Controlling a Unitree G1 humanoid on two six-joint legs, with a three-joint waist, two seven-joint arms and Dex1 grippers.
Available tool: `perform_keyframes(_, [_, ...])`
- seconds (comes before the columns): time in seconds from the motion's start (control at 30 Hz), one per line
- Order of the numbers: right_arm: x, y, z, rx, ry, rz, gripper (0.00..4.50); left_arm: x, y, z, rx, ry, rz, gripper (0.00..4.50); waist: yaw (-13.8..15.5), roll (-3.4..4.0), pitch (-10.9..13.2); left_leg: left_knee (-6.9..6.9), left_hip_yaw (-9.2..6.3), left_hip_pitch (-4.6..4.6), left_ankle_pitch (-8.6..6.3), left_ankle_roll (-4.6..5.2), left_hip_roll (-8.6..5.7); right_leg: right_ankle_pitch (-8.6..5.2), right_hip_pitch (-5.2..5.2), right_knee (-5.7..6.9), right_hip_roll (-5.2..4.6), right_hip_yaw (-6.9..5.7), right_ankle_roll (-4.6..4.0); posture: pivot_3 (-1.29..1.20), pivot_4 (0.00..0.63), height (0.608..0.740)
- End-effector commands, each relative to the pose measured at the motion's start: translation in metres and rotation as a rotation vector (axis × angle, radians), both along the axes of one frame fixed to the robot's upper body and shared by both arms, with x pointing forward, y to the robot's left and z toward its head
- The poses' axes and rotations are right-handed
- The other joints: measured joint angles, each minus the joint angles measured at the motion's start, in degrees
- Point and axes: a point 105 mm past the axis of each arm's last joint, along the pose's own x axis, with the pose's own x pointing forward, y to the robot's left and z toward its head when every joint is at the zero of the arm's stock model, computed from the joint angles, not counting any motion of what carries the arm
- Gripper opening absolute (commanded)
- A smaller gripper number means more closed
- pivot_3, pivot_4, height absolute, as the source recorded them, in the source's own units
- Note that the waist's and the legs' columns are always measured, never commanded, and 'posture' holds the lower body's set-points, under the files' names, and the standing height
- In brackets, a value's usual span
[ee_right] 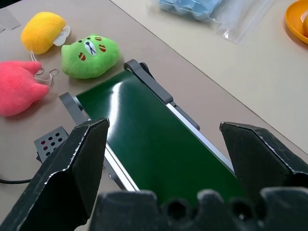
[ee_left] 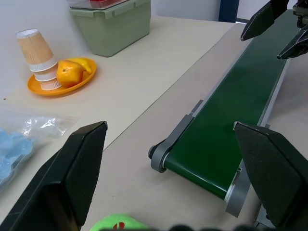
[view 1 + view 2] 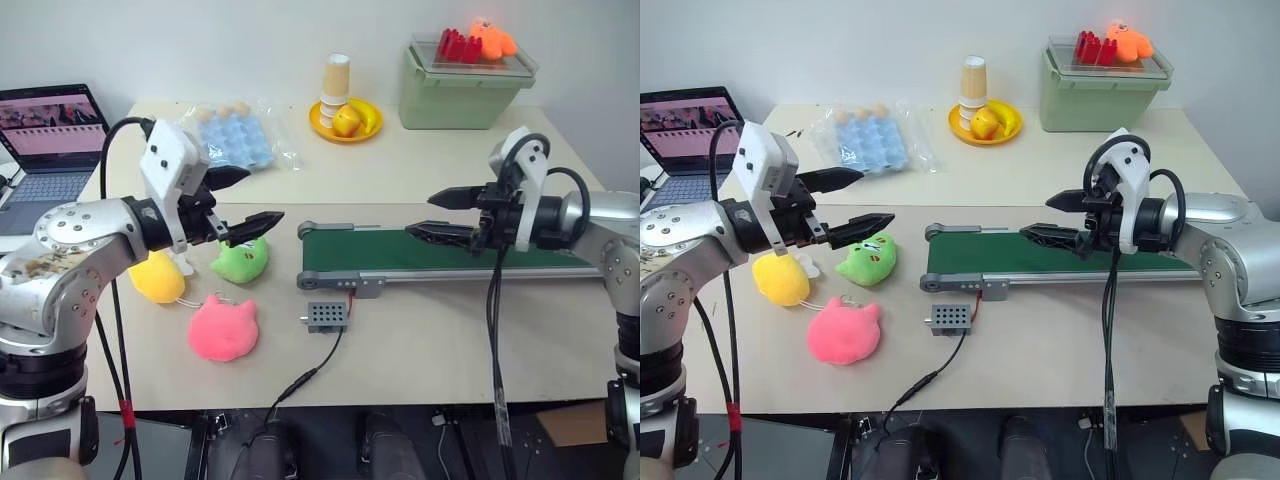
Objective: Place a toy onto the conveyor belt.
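Pink plush (image 3: 843,335) lies nearest; at its ten o'clock the toy (image 3: 780,279) waits under the wide-open left gripper (image 3: 858,202), while the right gripper (image 3: 1050,218) hovers open over the conveyor belt (image 3: 1040,254).

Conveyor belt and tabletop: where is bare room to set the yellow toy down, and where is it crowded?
The conveyor belt has a bare green surface from its left roller up to the open right gripper hovering above it. The table is bare in front of the belt, right of the grey control box. It is crowded at left: yellow toy, green plush and pink plush cluster under the open left gripper.
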Motion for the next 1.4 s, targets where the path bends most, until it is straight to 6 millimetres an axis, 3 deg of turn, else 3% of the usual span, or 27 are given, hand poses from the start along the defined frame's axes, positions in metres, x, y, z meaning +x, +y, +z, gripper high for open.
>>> perform_keyframes(0.03, [-0.006,0.0,0.017,-0.003,-0.074,0.009,4.34,0.002,0.006,0.014,0.01,-0.052,0.01,4.5,0.0,0.0,0.0,0.0,0.0,0.0,0.0,0.0,0.0,0.0,0.0,0.0,0.0,0.0,0.0,0.0,0.15,0.734])
perform_keyframes(0.23, [-0.006,0.005,0.026,0.009,-0.092,0.036,4.34,0.013,0.044,0.014,0.035,0.0,0.151,4.5,-0.1,0.0,0.0,-0.01,0.01,-0.01,0.0,0.0,0.0,-0.01,-0.02,-0.01,0.0,-0.01,0.0,0.0,0.15,0.734])
perform_keyframes(0.4, [-0.003,0.009,0.028,0.011,-0.097,0.056,4.34,0.018,0.091,0.001,0.101,0.086,0.371,4.5,-0.3,0.0,0.0,-0.08,0.02,0.02,-0.01,0.0,0.03,-0.04,-0.04,0.0,0.01,-0.01,-0.04,0.0,0.15,0.734])
perform_keyframes(0.6, [0.001,0.013,0.026,0.014,-0.092,0.072,4.34,0.018,0.141,-0.017,0.026,0.233,0.683,4.5,-0.1,-0.03,0.0,-0.1,0.01,-0.01,-0.01,-0.01,0.07,-0.05,-0.07,0.0,0.0,-0.01,-0.03,0.0,0.15,0.734])
perform_keyframes(0.83, [0.005,0.015,0.026,0.016,-0.091,0.081,4.34,0.017,0.159,-0.053,-0.154,0.42,0.929,4.5,0.2,-0.11,0.0,-0.1,-0.01,-0.01,-0.01,-0.01,0.03,-0.05,-0.04,0.03,-0.02,-0.04,-0.03,0.0,0.15,0.734])
perform_keyframes(0.97, [0.004,0.014,0.026,0.016,-0.09,0.075,4.34,0.015,0.151,-0.075,-0.153,0.502,0.976,4.5,0.0,-0.25,0.1,-0.1,-0.01,-0.01,-0.01,-0.01,0.03,-0.04,-0.04,0.01,-0.02,-0.05,-0.04,0.0,0.15,0.734])
perform_keyframes(1.2, [0.002,0.01,0.024,0.015,-0.094,0.047,4.34,0.022,0.152,-0.092,-0.192,0.552,1.073,4.5,0.0,-0.3,0.0,-0.11,-0.01,0.01,-0.01,-0.04,0.04,-0.03,-0.03,0.03,-0.03,-0.05,-0.06,0.0,0.15,0.734])
perform_keyframes(1.33, [0.001,0.006,0.025,0.011,-0.103,0.024,4.34,0.024,0.163,-0.103,-0.21,0.569,1.155,4.5,0.0,-0.31,0.0,-0.13,-0.01,0.02,-0.01,-0.05,0.03,-0.03,-0.04,0.02,-0.05,-0.05,-0.06,0.0,0.15,0.734])
perform_keyframes(1.37, [0.001,0.006,0.025,0.01,-0.105,0.02,4.5,0.025,0.166,-0.104,-0.223,0.57,1.171,3.97,0.0,-0.32,0.0,-0.13,-0.01,0.02,-0.01,-0.05,0.03,-0.03,-0.04,0.02,-0.05,-0.05,-0.06,0.0,0.15,0.734])
perform_keyframes(1.4, [0.001,0.006,0.025,0.009,-0.107,0.017,4.5,0.026,0.168,-0.106,-0.232,0.575,1.181,3.74,0.0,-0.32,0.0,-0.13,0.0,0.02,-0.01,-0.05,0.03,-0.03,-0.04,0.02,-0.05,-0.05,-0.07,0.0,0.15,0.734])
